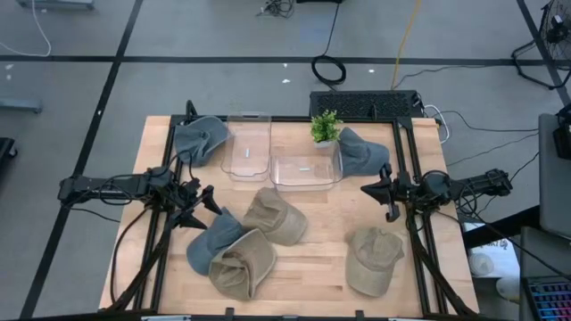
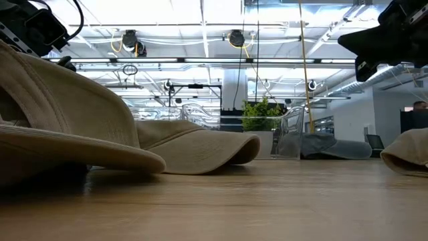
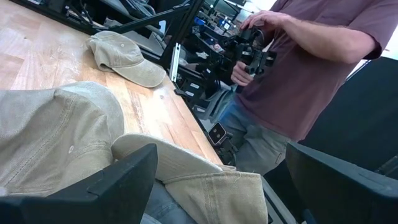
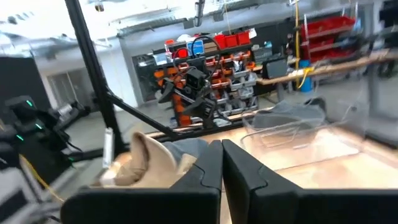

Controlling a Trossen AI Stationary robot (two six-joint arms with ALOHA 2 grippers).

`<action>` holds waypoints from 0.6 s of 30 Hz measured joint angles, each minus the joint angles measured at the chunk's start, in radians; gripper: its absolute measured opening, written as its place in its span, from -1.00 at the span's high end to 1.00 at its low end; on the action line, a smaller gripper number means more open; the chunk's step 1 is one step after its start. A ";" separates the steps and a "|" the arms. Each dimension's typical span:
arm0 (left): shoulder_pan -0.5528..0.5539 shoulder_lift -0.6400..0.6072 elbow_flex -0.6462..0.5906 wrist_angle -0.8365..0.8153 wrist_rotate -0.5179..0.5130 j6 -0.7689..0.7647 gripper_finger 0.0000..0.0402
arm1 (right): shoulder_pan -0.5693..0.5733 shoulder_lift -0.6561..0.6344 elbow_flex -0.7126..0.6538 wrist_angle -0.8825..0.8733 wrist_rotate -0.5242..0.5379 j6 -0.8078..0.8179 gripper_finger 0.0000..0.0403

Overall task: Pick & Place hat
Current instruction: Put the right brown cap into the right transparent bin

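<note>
Tan hats [image 1: 243, 264] lay near the desk [image 1: 312, 267] front edge, just beside the left claw [image 1: 203, 206], wide open and empty, while the right claw [image 1: 379, 198] hung shut.

Left arm reaches in from the left edge of the bench; its end effector [image 1: 207, 203] is raised, fingers [image 3: 124, 177] spread wide, nothing between them. Right arm reaches in from the right edge; its end effector [image 1: 385, 198] is likewise raised, fingers [image 4: 202, 174] pressed together, nothing gripped. In the level view both end effectors hang high, well above the bench surface.
</note>
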 joint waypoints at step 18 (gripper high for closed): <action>0.000 0.000 0.000 0.000 0.000 0.000 -0.80 | 0.000 0.001 0.004 0.032 -0.028 0.078 -0.22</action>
